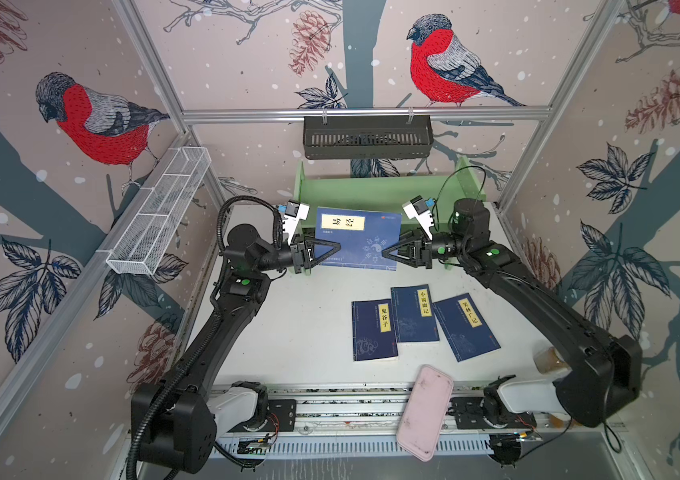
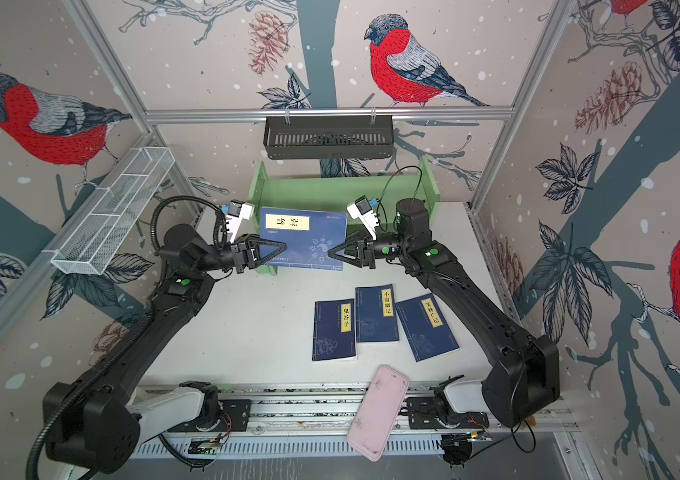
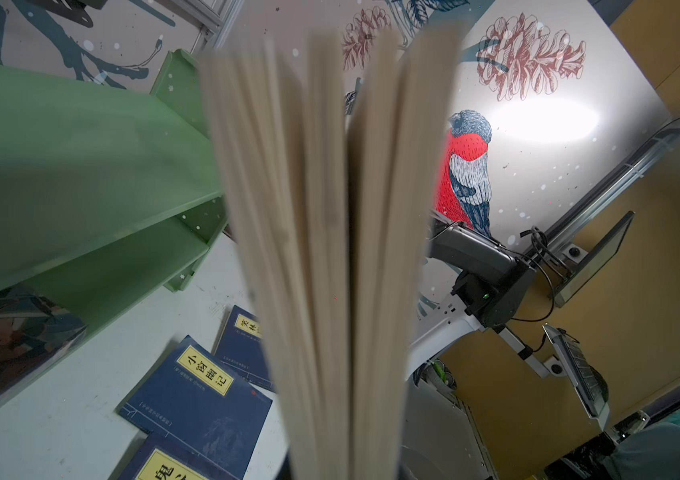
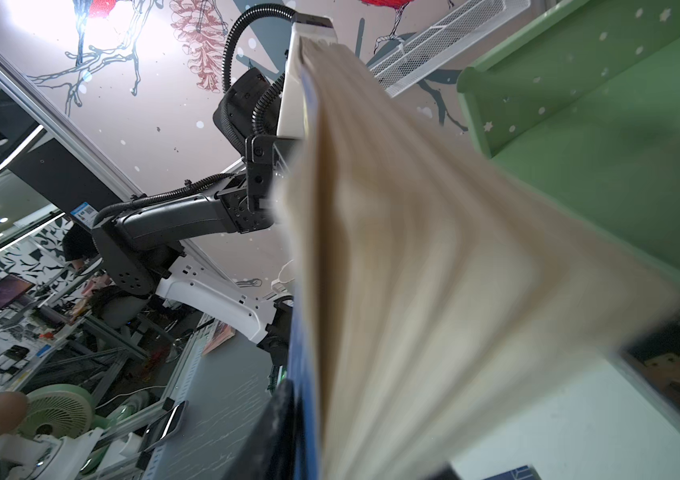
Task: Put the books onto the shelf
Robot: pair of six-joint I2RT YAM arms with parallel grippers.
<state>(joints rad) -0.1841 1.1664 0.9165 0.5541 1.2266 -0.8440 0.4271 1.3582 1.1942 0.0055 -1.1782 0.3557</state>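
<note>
The book with 易经 on its yellow label (image 1: pixel 357 245) is up in the air in front of the green shelf (image 1: pixel 371 191), between the two claws. Its blue cover faces the front, tilted up, and it is not on the shelf. The left claw (image 1: pixel 332 249) is shut tight on the book's left edge. The right claw (image 1: pixel 389 252) is at the book's right edge, but I cannot tell if it pinches the book or is loose. In the left wrist view the book's pale pages (image 3: pixel 330 249) fill the middle. In the right wrist view they fan out and look blurry. The small print under the label is too tiny to read. Three more blue books lie flat on the white table (image 1: pixel 288 324), side by side, nearer the front: the book marked 鬼谷子 (image 1: pixel 374 330), the book marked 小窗幽记 (image 1: pixel 415 313) and the book marked 笑林广记 (image 1: pixel 466 326). A book with cartoon faces (image 3: pixel 10 332) sits low down at the shelf, under a green board. A pink case (image 1: pixel 425 411) lies at the table's front edge.
</note>
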